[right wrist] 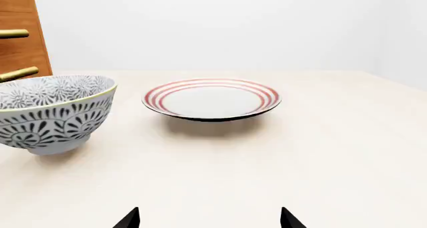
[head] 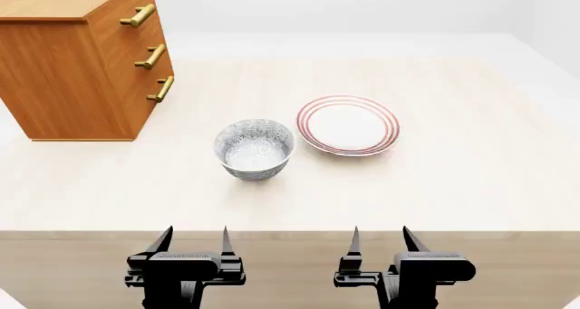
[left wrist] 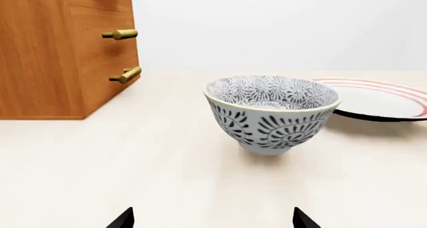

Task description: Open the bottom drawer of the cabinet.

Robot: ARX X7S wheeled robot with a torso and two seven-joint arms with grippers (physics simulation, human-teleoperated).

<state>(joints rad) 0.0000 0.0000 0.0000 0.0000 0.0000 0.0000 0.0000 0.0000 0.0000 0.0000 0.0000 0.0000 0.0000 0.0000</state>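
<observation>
The orange-brown wooden cabinet (head: 77, 64) stands at the table's far left, with three stacked drawers, all closed. The bottom drawer (head: 154, 102) carries a brass bar handle (head: 162, 89); that handle also shows in the left wrist view (left wrist: 126, 75) and in the right wrist view (right wrist: 18, 73). My left gripper (head: 192, 241) is open and empty at the table's near edge, far from the cabinet. My right gripper (head: 379, 241) is open and empty beside it, to the right. The wrist views show only the black fingertips of the left gripper (left wrist: 212, 219) and the right gripper (right wrist: 208, 219).
A grey patterned bowl (head: 255, 148) stands on the table to the right of the cabinet. A white plate with red rings (head: 348, 124) lies to its right. The pale wooden table (head: 453, 187) ends at a front edge just ahead of both grippers.
</observation>
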